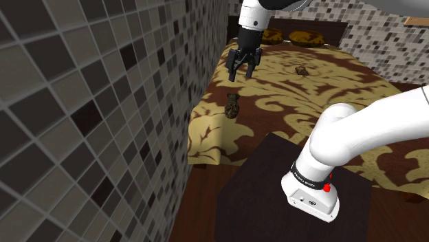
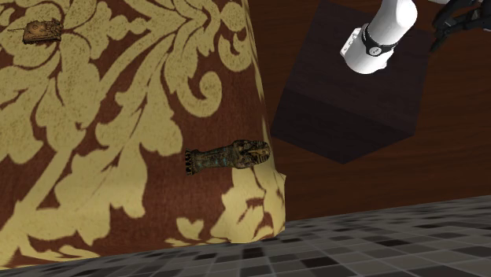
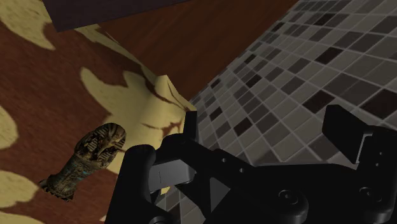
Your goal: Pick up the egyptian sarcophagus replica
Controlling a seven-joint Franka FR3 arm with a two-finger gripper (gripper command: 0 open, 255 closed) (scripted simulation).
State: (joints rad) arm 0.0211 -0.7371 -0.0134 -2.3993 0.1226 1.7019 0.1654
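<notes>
Hangs above the bed's edge, fingers apart and empty; should pinch the stiff, likely light sarcophagus across its narrow middle.

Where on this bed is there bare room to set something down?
The bedspread is free between the sarcophagus replica and the small tank-like model. Tight beside the replica: bed edge and tiled wall are close.

The sarcophagus is dark bronze with gold stripes, the bedspread brown with cream scrolls, the wall grey-tiled.
</notes>
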